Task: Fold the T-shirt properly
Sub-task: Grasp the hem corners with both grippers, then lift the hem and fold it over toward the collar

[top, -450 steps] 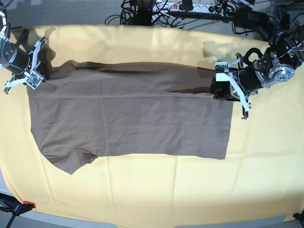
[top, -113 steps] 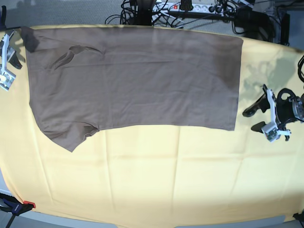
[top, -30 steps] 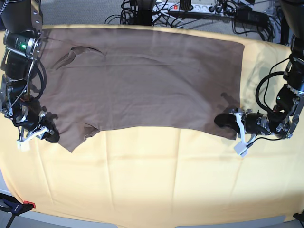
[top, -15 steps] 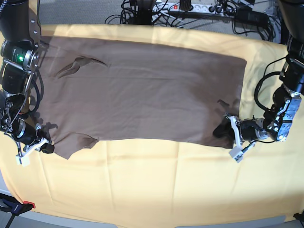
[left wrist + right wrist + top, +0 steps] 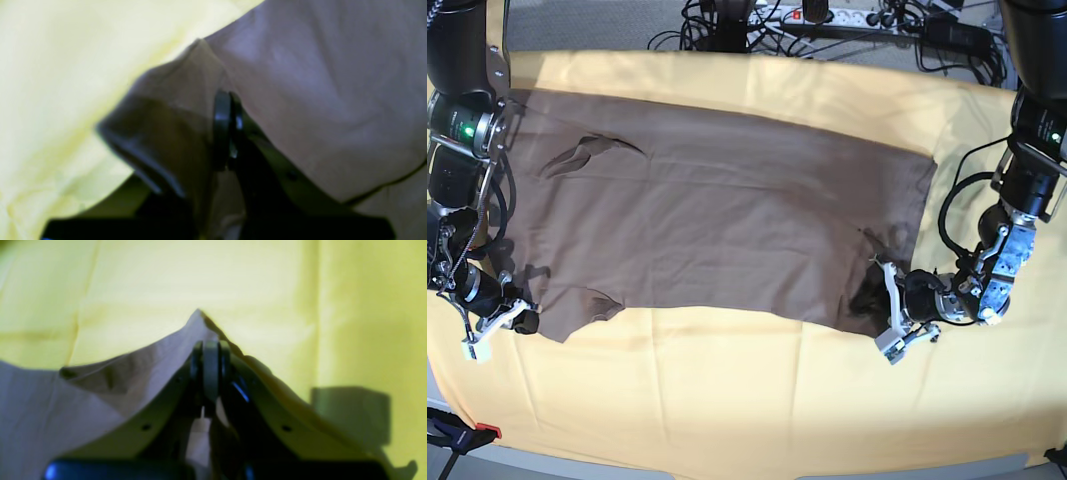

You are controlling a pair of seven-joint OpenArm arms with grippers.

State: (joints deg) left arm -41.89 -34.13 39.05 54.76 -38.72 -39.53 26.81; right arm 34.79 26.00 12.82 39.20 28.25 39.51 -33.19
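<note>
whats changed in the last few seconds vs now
Both arms came in from the sides and took hold: the left gripper pinched the T-shirt at its near hem corner, the right gripper its near sleeve corner. They are dragging the shirt toward the near edge; its far edge has left the table's back. The yellow cloth stays put.

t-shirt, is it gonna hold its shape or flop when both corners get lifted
Likely floppy: the T-shirt peaks into a soft tent where the right gripper pinches it. The corner in the left gripper droops and creases, so the middle will probably sag. It seems thin and light, apt to drag across the yellow cloth.
</note>
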